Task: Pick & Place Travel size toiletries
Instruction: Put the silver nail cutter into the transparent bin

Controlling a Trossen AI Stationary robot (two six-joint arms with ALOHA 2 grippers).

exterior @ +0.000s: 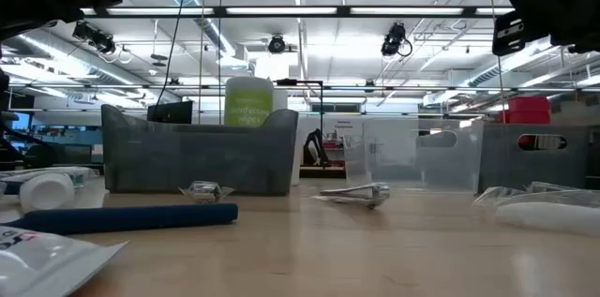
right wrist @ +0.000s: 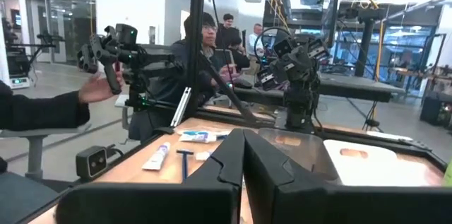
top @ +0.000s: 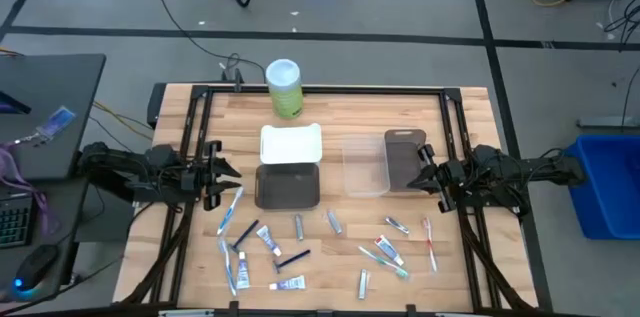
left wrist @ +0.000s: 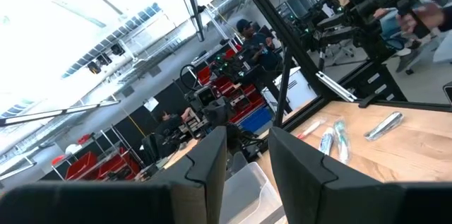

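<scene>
A green-and-white canister is standing at the table's far edge. Nearer sit 4 trays: white, grey, clear and a second grey, all between the arms and the far edge. The toiletries are lying flat across the near half, long axes pointing every way; a razor is lying slanted. The left gripper is hovering partly open and empty beside the trays. The right gripper is hanging pinched closed, empty, by the second grey tray.
</scene>
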